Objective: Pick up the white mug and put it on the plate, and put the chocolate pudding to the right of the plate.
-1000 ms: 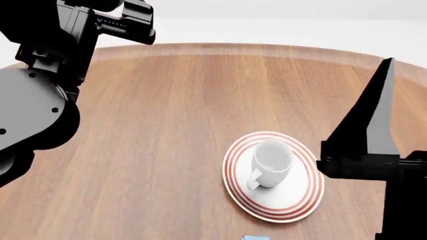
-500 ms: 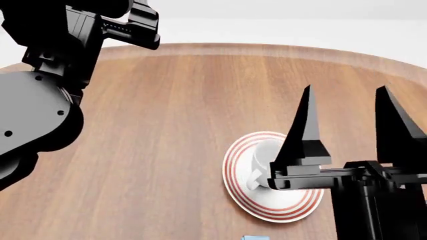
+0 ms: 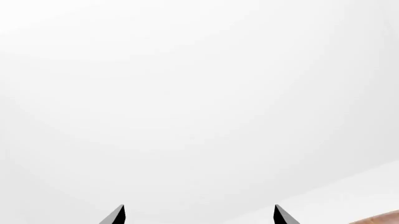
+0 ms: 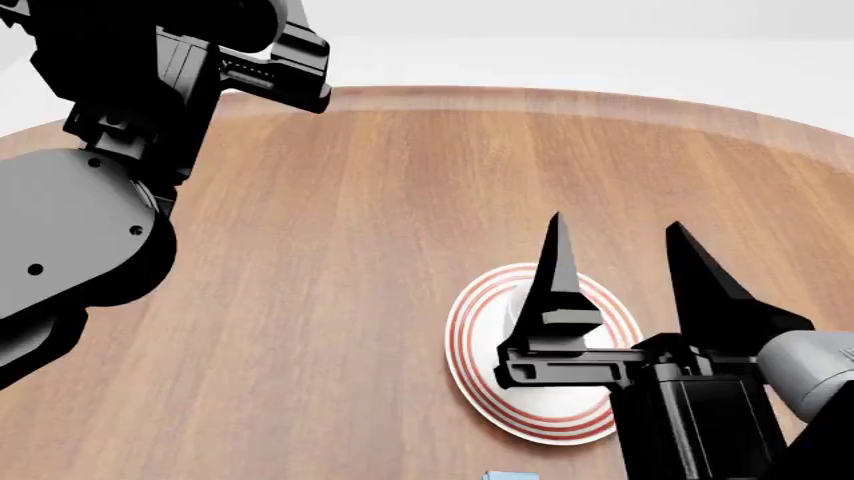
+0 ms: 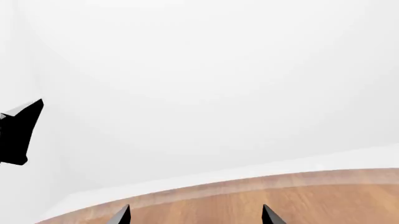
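The plate (image 4: 465,335), white with red-orange rings, lies on the table right of centre in the head view. The white mug (image 4: 517,308) stands on it, mostly hidden behind my right gripper; only a sliver of its side shows. My right gripper (image 4: 615,222) is open and empty, held above the plate with its fingers pointing away from me. In the right wrist view (image 5: 195,214) its tips are wide apart over the far table edge. The chocolate pudding (image 4: 507,475) shows as a light blue sliver at the bottom edge. My left gripper (image 3: 198,214) is open, raised at the upper left.
The round wooden table (image 4: 334,250) fills the head view, with its far rim (image 4: 534,95) against a white background. My left arm (image 4: 94,200) bulks over the table's left side. The left wrist view shows only white background and a corner of the table (image 3: 380,219).
My right gripper has moved left and now stands in front of the plate, hiding most of the mug. My left arm has shifted slightly to the right.
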Controlling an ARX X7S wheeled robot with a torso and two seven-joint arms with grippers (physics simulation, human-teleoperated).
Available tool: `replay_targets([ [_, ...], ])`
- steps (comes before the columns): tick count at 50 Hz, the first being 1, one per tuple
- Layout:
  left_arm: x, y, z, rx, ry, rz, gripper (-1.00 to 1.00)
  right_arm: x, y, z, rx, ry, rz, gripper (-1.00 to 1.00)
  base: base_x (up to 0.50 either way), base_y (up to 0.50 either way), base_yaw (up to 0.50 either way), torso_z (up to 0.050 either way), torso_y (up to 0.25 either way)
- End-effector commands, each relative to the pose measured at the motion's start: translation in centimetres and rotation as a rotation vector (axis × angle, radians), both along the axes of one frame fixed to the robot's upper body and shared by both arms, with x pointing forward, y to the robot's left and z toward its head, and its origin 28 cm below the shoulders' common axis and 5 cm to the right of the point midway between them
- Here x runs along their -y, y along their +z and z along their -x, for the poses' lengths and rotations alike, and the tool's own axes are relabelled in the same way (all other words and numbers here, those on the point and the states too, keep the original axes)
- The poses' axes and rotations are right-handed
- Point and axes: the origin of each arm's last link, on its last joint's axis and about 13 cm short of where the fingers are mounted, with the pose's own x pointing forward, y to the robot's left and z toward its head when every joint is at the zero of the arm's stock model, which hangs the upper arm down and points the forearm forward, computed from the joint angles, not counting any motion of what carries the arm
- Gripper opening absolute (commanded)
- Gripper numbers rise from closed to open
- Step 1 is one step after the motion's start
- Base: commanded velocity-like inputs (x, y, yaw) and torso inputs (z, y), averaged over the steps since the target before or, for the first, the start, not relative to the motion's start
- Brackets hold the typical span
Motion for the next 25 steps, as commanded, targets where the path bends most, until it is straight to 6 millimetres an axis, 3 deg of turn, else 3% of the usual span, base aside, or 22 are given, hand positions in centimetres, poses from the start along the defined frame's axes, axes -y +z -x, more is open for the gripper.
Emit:
replay_targets([
  [1, 0.4, 0.3, -0.3, 0.009, -0.036, 0.007, 1.00, -0.6, 0.5, -0.4, -0.101, -0.041, -0.002, 1.00, 0.00, 0.00, 0.00, 0.000, 0.000],
  [25, 0.7, 0.2, -0.2, -0.007, -0.048, 0.001, 1.00, -1.4, 0.5, 1.5, -0.361, -0.043, 0.096, 1.00, 0.00, 0.00, 0.00, 0.000, 0.000],
])
